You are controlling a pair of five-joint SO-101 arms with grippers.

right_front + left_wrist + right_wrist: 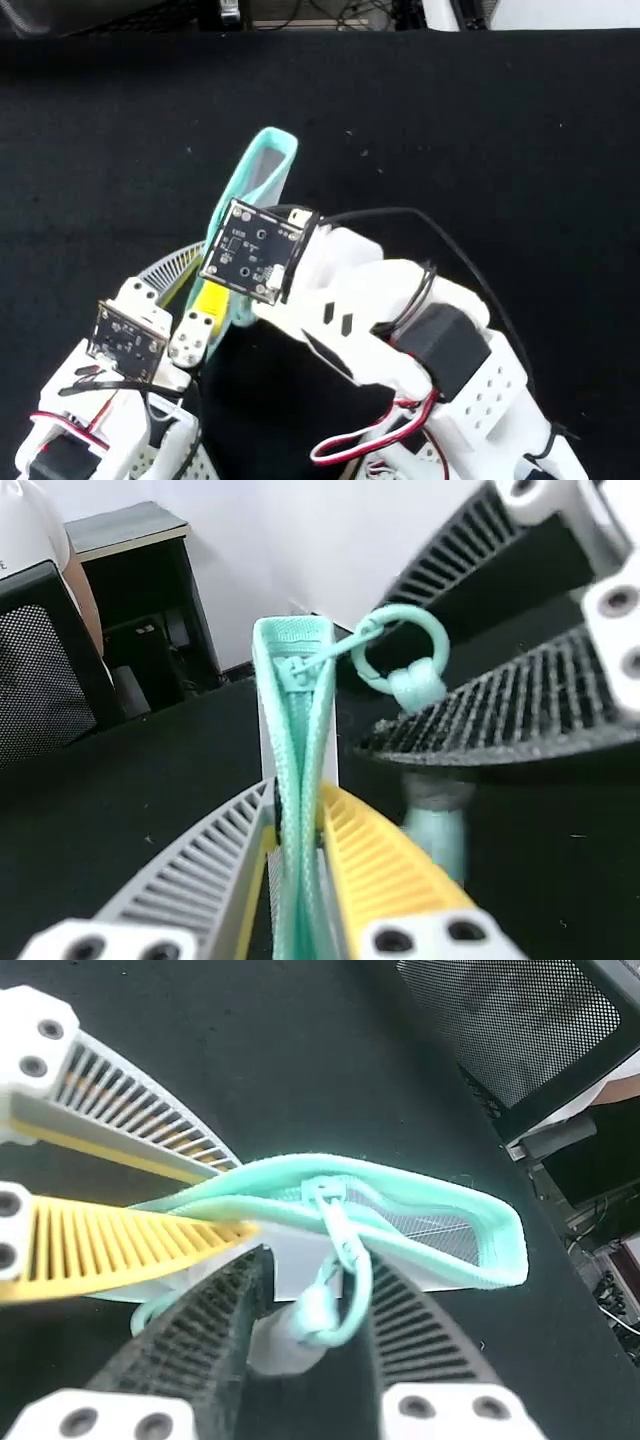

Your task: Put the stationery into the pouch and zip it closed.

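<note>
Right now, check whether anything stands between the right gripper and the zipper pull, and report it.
Nothing visible does. The zipper pull hangs in the gap of the open right gripper, with no other object between. The left gripper clamps the pouch by its zipper edge, beside the pull.

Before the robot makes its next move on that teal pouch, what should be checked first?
1. Left gripper clamps the pouch: ok.
2. Pouch held upright off the table: ok.
3. Zipper pull sits between the right gripper fingers: ok.
4. Right gripper shut on the zipper pull: not ok, its fingers are apart.
5. Stationery inside the pouch: cannot tell.
6. Zip fully closed: cannot tell.
</note>
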